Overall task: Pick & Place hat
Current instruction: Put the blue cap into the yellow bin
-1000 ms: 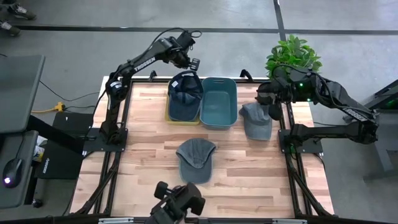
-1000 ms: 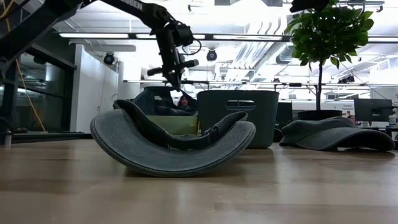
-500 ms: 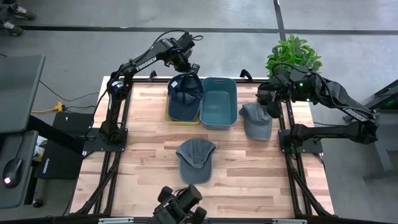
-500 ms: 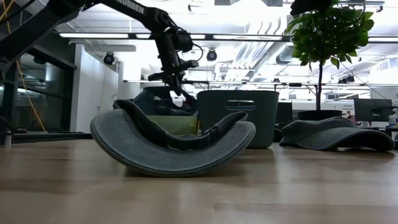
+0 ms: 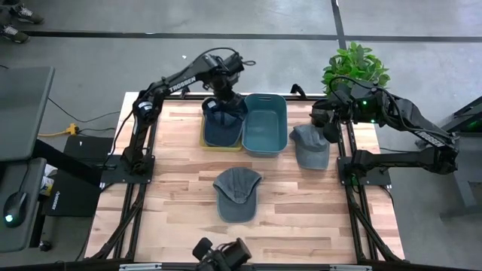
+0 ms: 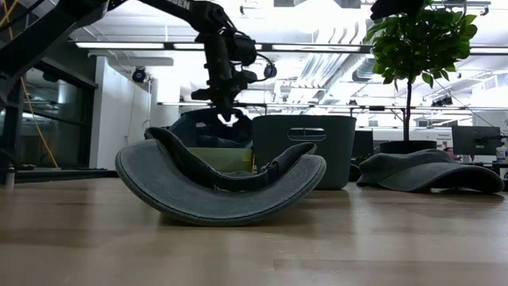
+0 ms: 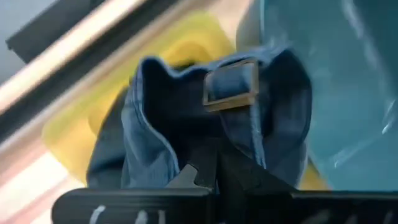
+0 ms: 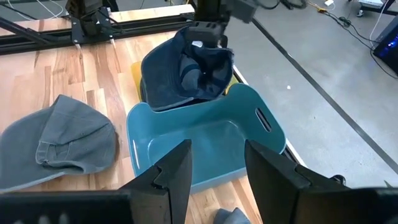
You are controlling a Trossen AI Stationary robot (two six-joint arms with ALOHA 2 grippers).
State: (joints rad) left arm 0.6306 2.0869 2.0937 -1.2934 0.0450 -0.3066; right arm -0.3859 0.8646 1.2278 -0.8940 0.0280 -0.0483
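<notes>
A dark blue hat lies in a yellow bin at the table's far side, next to a teal bin. My left gripper stands over the hat's far end, shut and pressing against it; the right wrist view shows it at the hat's raised rim. One grey hat rests crown-down on the table's middle. Another grey hat lies by the right edge. My right gripper hovers open beside that hat. My left gripper presses against the blue hat's back rim, just below the strap with the brass buckle. The fingers come from above, slanting down. That rim is raised and bunched, while the rest of the hat rests in the yellow bin.
The teal bin stands hollow beside the yellow one. A potted plant stands at the far right corner. Bare wood lies left of the middle grey hat and along the near edge.
My left gripper has come from beyond the yellow bin's far side toward the near edge and down onto the blue hat's back rim. The hat's far end now looks bunched and narrower than before. The right arm has kept still.
</notes>
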